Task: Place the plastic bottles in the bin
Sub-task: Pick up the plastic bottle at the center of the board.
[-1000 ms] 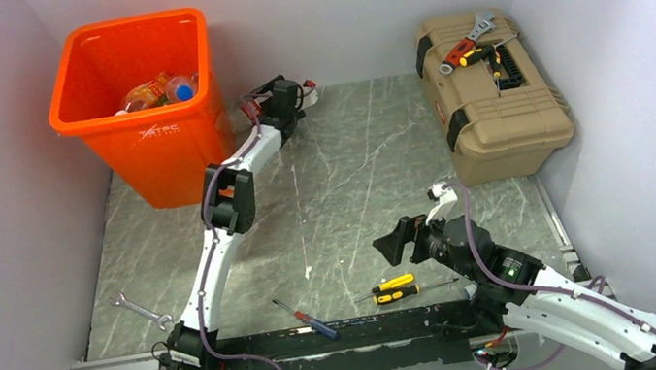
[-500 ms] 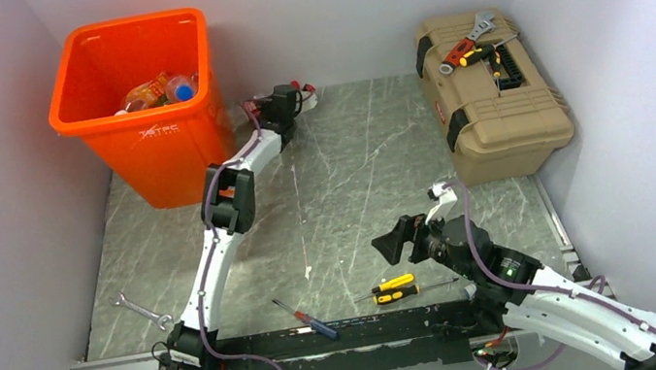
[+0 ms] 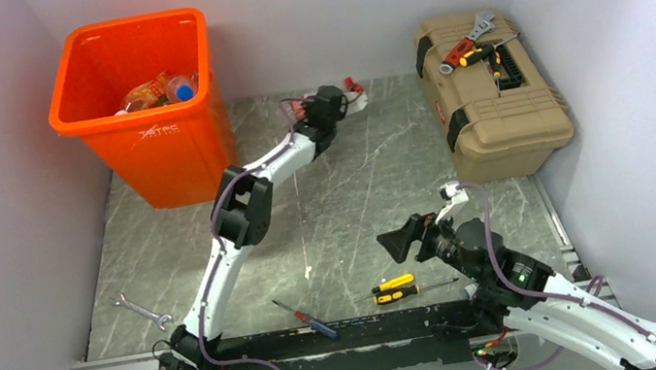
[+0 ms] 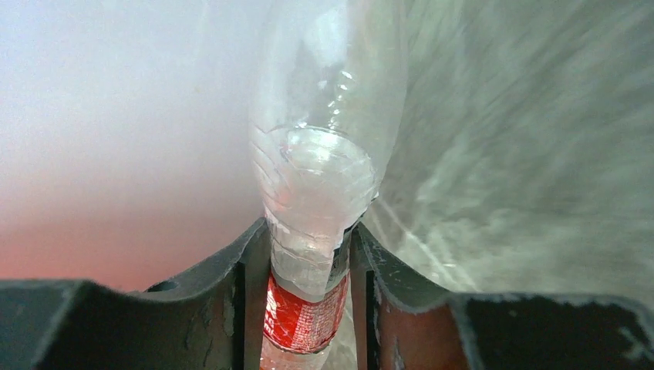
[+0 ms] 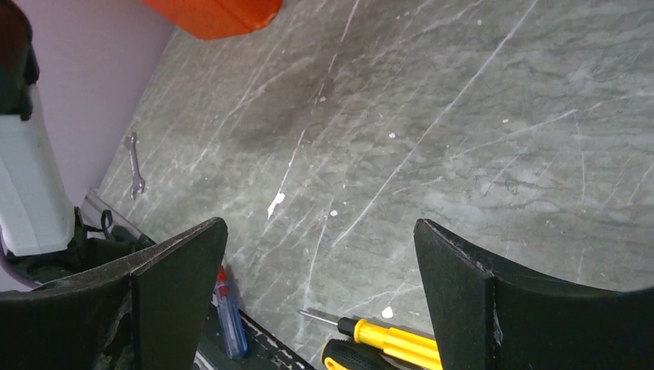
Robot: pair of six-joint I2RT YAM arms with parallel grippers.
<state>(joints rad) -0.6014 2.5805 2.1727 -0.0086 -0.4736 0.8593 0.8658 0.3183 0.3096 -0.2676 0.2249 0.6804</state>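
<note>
Gripping a clear plastic bottle point(image 4: 324, 193), the left fingers point(image 4: 224, 308) are clamping its body from both sides, just above a red label point(image 4: 301, 316) whose white print is too blurred to read. Seen from overhead, the bottle is held up above the far edge of the table point(image 3: 345, 192), near the back wall, right of the bin point(image 3: 168, 155) and apart from it.

The bin is standing upright in the far left corner. Its small white front lettering is too small to read. It is holding several bottles point(image 3: 155, 91), with an orange label and a blue cap showing.

The right fingers point(image 5: 173, 293) are standing wide open over bare table, holding nothing, near two yellow-handled screwdrivers point(image 3: 393, 288).

The tan toolbox point(image 3: 511, 123) is sitting closed at far right, carrying a wrench point(image 3: 480, 25) and other hand tools on its lid.
</note>
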